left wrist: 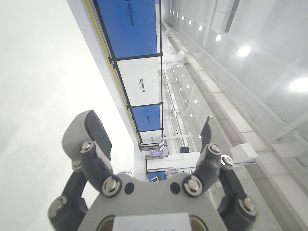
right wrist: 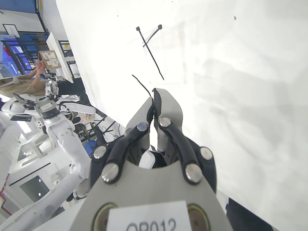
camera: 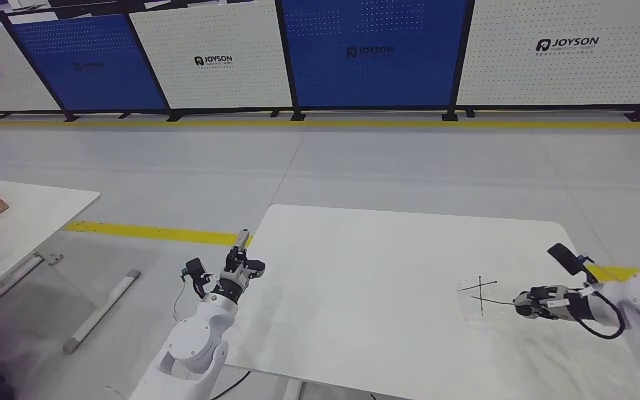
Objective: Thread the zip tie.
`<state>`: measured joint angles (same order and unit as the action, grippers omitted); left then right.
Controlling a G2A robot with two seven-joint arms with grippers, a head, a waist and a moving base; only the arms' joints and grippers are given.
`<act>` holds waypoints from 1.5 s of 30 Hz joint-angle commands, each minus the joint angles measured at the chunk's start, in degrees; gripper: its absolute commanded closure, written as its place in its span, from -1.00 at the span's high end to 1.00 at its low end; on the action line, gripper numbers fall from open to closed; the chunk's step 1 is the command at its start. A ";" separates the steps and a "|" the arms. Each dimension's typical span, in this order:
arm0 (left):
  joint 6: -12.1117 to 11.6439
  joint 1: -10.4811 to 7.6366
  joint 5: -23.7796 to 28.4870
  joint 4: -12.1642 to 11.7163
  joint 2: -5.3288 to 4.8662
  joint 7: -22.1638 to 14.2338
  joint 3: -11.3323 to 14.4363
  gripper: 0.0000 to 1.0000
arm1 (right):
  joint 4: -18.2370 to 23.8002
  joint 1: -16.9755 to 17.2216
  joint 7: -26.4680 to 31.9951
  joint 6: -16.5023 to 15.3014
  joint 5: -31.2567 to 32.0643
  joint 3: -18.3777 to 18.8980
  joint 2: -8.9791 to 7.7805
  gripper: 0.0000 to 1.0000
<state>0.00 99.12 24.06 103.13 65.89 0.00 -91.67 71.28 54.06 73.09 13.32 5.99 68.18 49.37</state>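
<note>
Two black zip ties (right wrist: 151,50) lie crossed on the white table (right wrist: 216,49), their square heads pointing away from my right gripper; from above they form a small cross (camera: 480,290) near the table's right side. My right gripper (right wrist: 153,94) is shut on a third black zip tie (right wrist: 140,84), whose thin curved end sticks out past the fingertips just short of the crossed pair. In the top view this gripper (camera: 522,301) sits low over the table, to the right of the cross. My left gripper (left wrist: 149,126) stands open and holds nothing, at the table's left edge (camera: 241,252).
Apart from the crossed zip ties, the table (camera: 400,300) is bare between the two arms. A second white table (camera: 40,210) stands off to the left, across a strip of floor. Blue and white partition panels (camera: 370,50) line the back of the room.
</note>
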 commanded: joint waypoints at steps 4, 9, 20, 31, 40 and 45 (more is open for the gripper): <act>0.00 0.00 0.00 0.00 0.00 0.00 0.00 1.00 | 0.57 0.76 3.15 -11.71 -8.09 0.73 0.22 -1.00; 0.00 0.00 0.00 0.00 0.00 0.00 0.00 1.00 | 3.20 -0.35 5.04 -15.88 -9.58 -2.24 0.95 -1.00; 0.00 0.00 0.00 0.00 0.00 0.00 0.00 1.00 | 4.81 -1.46 4.25 -13.71 -8.20 -5.31 1.66 -1.00; 0.00 0.00 0.00 0.00 0.00 0.00 0.00 1.00 | 5.26 -0.96 2.99 -14.21 -8.53 -5.37 1.73 -1.00; 0.00 0.00 0.00 0.00 0.00 0.00 0.00 1.00 | 10.46 1.86 0.72 -28.25 -10.88 -4.63 1.59 -1.00; 0.00 0.00 0.00 0.00 0.00 0.00 0.00 1.00 | 10.56 1.83 1.24 -28.29 -11.24 -5.10 1.67 -1.00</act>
<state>0.00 99.12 24.06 103.13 65.89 0.00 -91.67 81.85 55.89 74.35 -14.97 -5.26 63.05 51.05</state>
